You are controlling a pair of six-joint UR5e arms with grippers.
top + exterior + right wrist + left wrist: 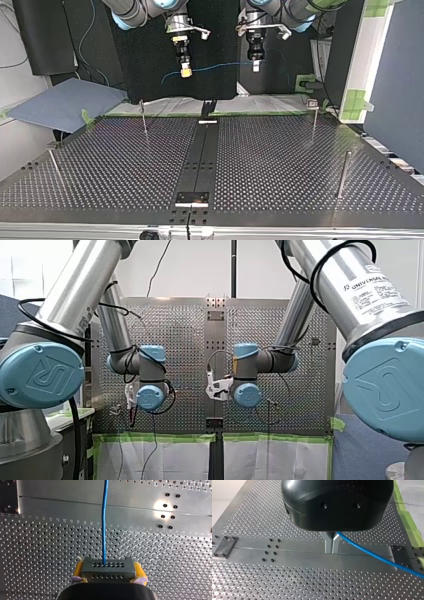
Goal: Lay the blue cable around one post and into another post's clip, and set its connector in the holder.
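Starting at the top view's left, two thin posts stand on the table [280,165], well left of the strip [200,155]: the near-left post [55,167] close to the camera, and the far-left post [144,117] by the far edge.

Just left of the strip's line, above and beyond the table's far edge, my right gripper [185,70] hangs with its jaws clenched on the connector [186,73]. The right wrist view shows this gripper [107,565] holding the connector [107,569], a grey block with rows of holes, squeezed between yellow pads [79,568]. The cable [103,530] leaves the block's face and runs straight ahead over the strip [75,492].

From the connector the blue cable [220,65] spans in the air across the strip's line to my left gripper [255,65], which hangs right of that line at much the same height. In the left wrist view this gripper [331,547] has its metal fingers [327,542] pinched together on the cable [372,553], which trails away to one side above the strip [294,555].

Right of the strip stand the far-right post [314,120], with a small block at its top, and the near-right post [343,175]. The cable touches none of the four.
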